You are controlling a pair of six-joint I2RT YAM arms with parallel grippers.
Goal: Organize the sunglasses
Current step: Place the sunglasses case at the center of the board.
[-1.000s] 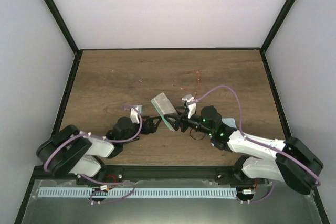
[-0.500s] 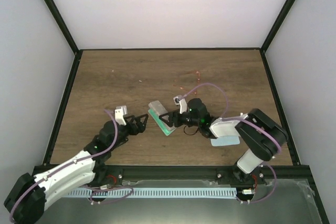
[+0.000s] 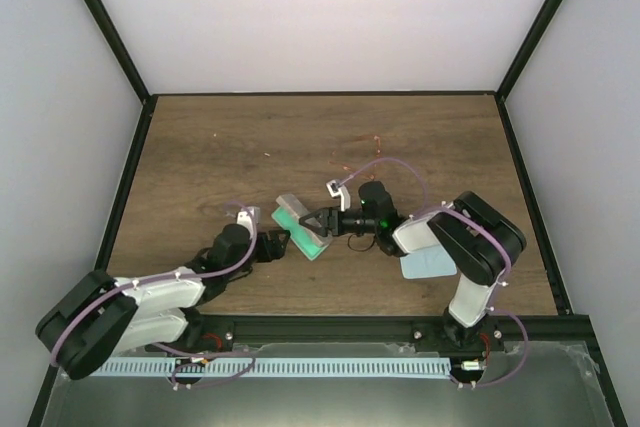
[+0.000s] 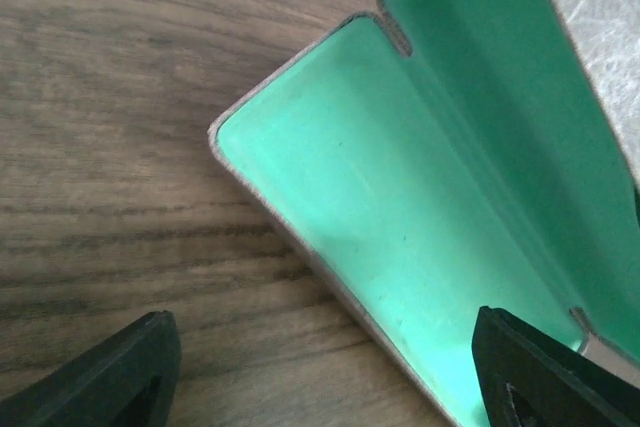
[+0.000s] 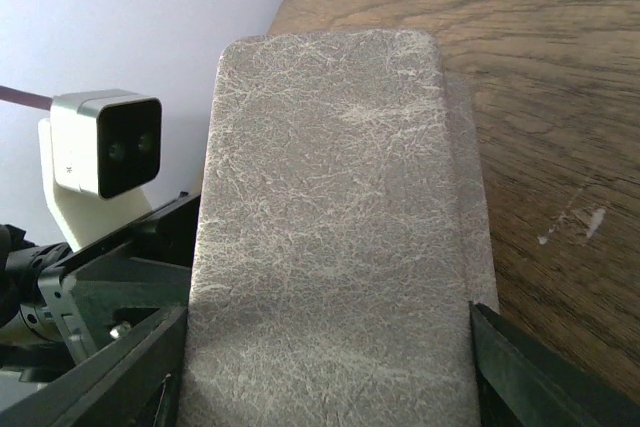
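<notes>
We'd pinch the light, fragile sunglasses (image 3: 377, 143) at the bridge; left gripper (image 4: 320, 372) gapes, right gripper (image 5: 325, 367) clasps the case (image 4: 400, 207)

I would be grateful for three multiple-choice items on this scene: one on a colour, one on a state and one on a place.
1. What colour is the lining of the case?
A) red
B) green
C) blue

2. In what state is the case?
A) open, with nothing seen inside it
B) shut
C) open, with a cloth folded inside it

3. Where do the sunglasses lie?
A) inside the case
B) on top of the left arm
C) on the bare table, beyond the case toward the far edge

Answers:
1 B: the left wrist view shows a green inside.
2 A: the lid stands away from the base, and the green floor that shows is bare.
3 C: the thin red frame lies on the wood in the top view, apart from the case.
</notes>
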